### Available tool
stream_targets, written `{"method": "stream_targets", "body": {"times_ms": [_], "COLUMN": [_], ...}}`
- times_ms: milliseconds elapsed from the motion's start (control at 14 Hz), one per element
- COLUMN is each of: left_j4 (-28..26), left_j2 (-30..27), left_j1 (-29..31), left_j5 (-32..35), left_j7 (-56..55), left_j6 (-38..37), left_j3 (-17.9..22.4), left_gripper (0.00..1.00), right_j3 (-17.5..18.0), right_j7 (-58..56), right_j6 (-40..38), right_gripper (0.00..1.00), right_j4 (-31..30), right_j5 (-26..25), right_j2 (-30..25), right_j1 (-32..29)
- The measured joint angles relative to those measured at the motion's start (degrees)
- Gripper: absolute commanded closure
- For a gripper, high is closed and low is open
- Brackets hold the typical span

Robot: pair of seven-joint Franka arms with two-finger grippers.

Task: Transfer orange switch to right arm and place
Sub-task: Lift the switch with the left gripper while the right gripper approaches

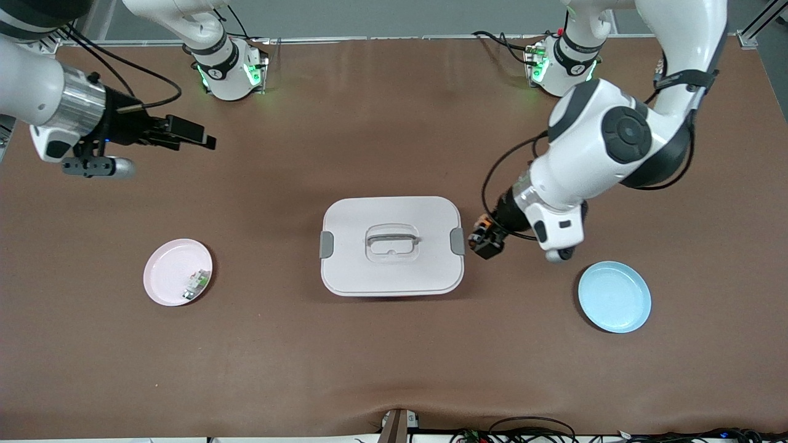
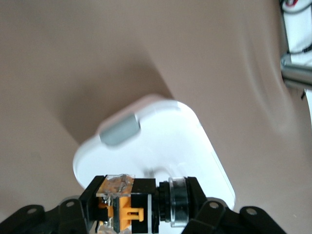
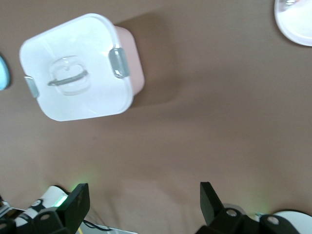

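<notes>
The orange switch (image 1: 482,226) is a small black part with an orange block and a silver ring (image 2: 127,204). My left gripper (image 1: 484,239) is shut on it (image 2: 139,207), in the air beside the white lidded box (image 1: 391,246) at the left arm's end of that box. The right arm (image 1: 55,107) is moving high over the table at its own end. Its right gripper (image 1: 200,135) stands open with nothing between its fingers (image 3: 144,204).
A white lidded box with grey clasps and a handle (image 3: 80,66) sits mid-table. A pink plate (image 1: 166,271) holding a small white-and-green part (image 1: 195,284) lies toward the right arm's end. A blue plate (image 1: 614,296) lies toward the left arm's end, nearer the front camera than the left gripper.
</notes>
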Motion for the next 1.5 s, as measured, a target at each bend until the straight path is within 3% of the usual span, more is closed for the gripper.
{"method": "stream_targets", "body": {"times_ms": [502, 860, 1146, 1505], "left_j4": [4.8, 6.0, 6.1, 6.5], "left_j2": [1.8, 2.5, 3.4, 3.5], "left_j1": [-8.9, -13.5, -15.2, -15.3], "left_j5": [-0.5, -0.6, -1.8, -8.4], "left_j7": [-17.9, -26.7, -32.7, -34.9], "left_j6": [0.0, 1.6, 3.7, 4.1], "left_j3": [-0.1, -0.2, -0.2, -0.2], "left_gripper": [1.0, 1.0, 1.0, 1.0], "right_j3": [0.0, 0.1, 0.1, -0.4], "right_j7": [0.3, 0.3, 0.3, -5.7], "right_j6": [11.6, 22.4, 31.3, 33.7], "right_gripper": [0.0, 0.0, 0.0, 0.0], "right_j4": [-6.8, -9.9, -12.0, -13.0], "right_j5": [11.9, 17.0, 20.4, 24.4], "right_j2": [-2.3, -2.4, -2.3, 0.4], "right_j1": [3.1, 8.5, 13.3, 13.5]}}
